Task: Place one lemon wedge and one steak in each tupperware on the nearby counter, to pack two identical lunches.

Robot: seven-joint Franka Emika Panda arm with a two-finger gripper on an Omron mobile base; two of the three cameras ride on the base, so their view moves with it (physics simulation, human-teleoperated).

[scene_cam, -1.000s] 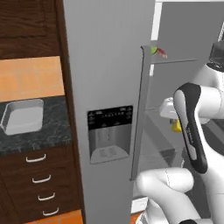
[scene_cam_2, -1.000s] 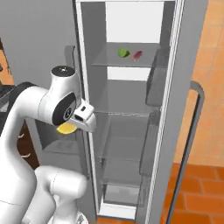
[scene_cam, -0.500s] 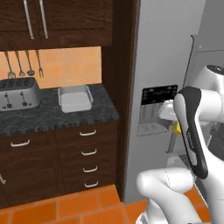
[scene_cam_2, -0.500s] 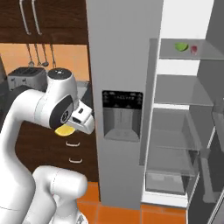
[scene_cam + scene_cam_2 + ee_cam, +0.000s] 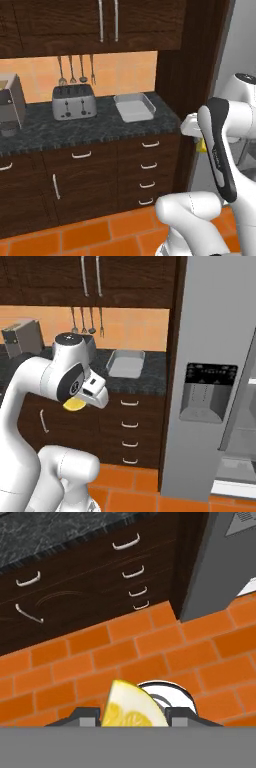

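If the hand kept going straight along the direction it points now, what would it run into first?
Judging by the hand view, the hand, shut on a lemon wedge, points downward. Right ahead of the wedge lies a white rounded part of the robot's own body, with orange tiled floor around it. It would probably meet that part first; depth is unclear.

The lemon wedge (image 5: 131, 708) is cut off at its base, hiding the tool's tips.

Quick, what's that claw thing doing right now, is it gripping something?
Gripper: jaws closed on a lemon wedge.
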